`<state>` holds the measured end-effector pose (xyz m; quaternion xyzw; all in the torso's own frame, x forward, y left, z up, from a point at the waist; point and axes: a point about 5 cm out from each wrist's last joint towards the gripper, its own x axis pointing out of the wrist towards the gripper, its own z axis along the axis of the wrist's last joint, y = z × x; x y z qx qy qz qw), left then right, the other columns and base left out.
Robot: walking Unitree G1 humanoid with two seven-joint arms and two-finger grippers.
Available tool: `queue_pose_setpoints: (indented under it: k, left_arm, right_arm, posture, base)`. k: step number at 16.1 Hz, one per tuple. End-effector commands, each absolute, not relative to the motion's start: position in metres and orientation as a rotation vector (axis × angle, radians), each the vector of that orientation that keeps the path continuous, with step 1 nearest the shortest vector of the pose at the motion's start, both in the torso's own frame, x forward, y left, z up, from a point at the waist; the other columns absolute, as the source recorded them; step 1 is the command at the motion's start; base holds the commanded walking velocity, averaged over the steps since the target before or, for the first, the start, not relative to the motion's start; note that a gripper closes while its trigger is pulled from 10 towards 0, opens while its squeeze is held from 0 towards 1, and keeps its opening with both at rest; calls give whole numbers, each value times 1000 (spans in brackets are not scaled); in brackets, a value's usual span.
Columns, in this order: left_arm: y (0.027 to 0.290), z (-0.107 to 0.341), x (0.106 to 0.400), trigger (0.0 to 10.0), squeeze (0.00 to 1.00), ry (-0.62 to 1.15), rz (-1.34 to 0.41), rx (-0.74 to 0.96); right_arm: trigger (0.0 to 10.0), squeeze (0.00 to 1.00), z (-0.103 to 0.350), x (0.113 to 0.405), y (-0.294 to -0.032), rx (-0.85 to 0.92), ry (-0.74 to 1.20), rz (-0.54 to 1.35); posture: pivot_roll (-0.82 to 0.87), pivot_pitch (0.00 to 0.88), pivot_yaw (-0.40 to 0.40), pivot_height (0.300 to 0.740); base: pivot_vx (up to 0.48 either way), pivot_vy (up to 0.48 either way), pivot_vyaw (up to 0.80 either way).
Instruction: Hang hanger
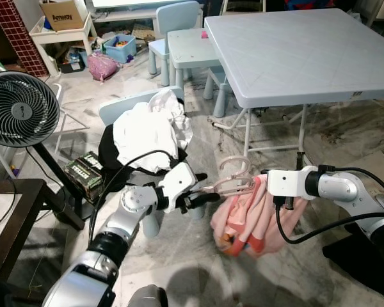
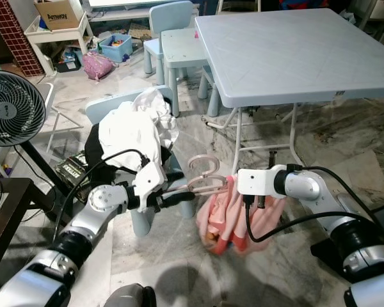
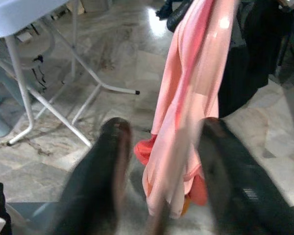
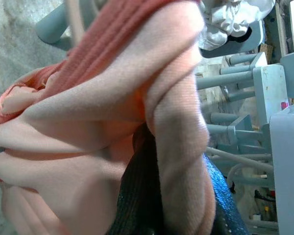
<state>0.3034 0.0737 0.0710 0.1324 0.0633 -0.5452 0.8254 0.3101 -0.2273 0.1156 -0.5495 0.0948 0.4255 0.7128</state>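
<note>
Mostly: left pincer (image 1: pixel 208 192) open around hanger (image 1: pixel 233 179); right pincer (image 1: pixel 264 185) state unclear; box (image 1: pixel 63 14) reads "Amway".

Head eyes look down; wrist cameras sit close.

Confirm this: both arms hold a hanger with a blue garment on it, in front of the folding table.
Wrong on colour and on both arms holding. The garment on the hanger is pink, as the left eye view shows. Only the right gripper, not the left, holds it in front of the folding table.
</note>
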Motion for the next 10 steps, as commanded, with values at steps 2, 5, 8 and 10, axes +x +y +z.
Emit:
queue_pose_setpoints:
  k: [2, 5, 8, 10]
  left_arm:
    - [77, 75, 308, 0, 0, 148, -1175, 301]
    - [78, 76, 309, 0, 0, 150, -1183, 323]
    - [80, 75, 310, 0, 0, 171, -1194, 334]
    - [82, 74, 310, 0, 0, 181, -1202, 366]
  right_arm:
    - [10000, 0, 128, 315, -230, -1259, 179, 928]
    - [10000, 0, 127, 315, -231, -1274, 187, 933]
    - [10000, 0, 125, 315, -234, -1307, 195, 941]
    - [10000, 0, 125, 316, -235, -1315, 196, 938]
  posture:
    - [-100, 0, 43, 740]
    - [-97, 0, 41, 740]
    - [-97, 0, 43, 740]
    - [-97, 0, 46, 740]
  base:
    - [0, 0, 0]
    - [0, 0, 0]
    - [0, 0, 0]
    - [0, 0, 0]
